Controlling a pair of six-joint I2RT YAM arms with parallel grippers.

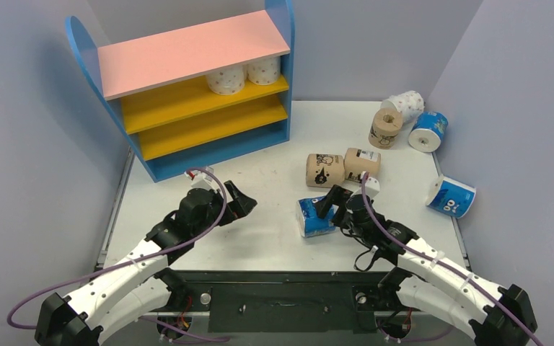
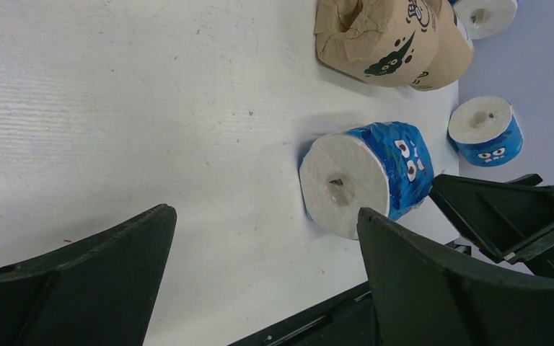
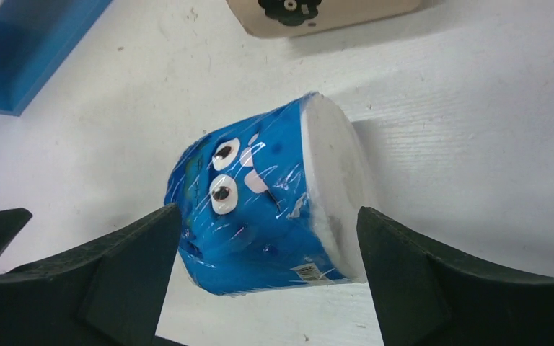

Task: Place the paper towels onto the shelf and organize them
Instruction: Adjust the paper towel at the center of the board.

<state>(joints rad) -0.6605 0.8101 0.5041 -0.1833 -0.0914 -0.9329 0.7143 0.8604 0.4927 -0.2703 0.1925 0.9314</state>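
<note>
Your room: pale lavender walls (image 1: 29,101) close in on three sides. The white table (image 1: 260,238) shows faint grain, a few dark specks and scuffs, and a dark rail (image 1: 281,295) along the near edge. The shelf (image 1: 187,94) stands far left, set at an angle: pink top, two yellow boards, blue base. Two dotted rolls (image 1: 226,79) sit side by side at the right end of its upper yellow board. Seven rolls lie loose on the table. Two tan rolls (image 1: 324,170) touch at centre. The far tan roll (image 1: 386,127), far dotted roll (image 1: 404,106) and far blue roll (image 1: 428,130) are bunched at the back right. The edge blue roll (image 1: 451,195) is alone by the right side. The near blue roll (image 1: 315,218) lies on its side. Your right gripper (image 3: 267,214) is spread wide astride the near blue roll, not clenched on it. Your left gripper (image 2: 265,210) gapes, holding nothing, with bare table under it.
</note>
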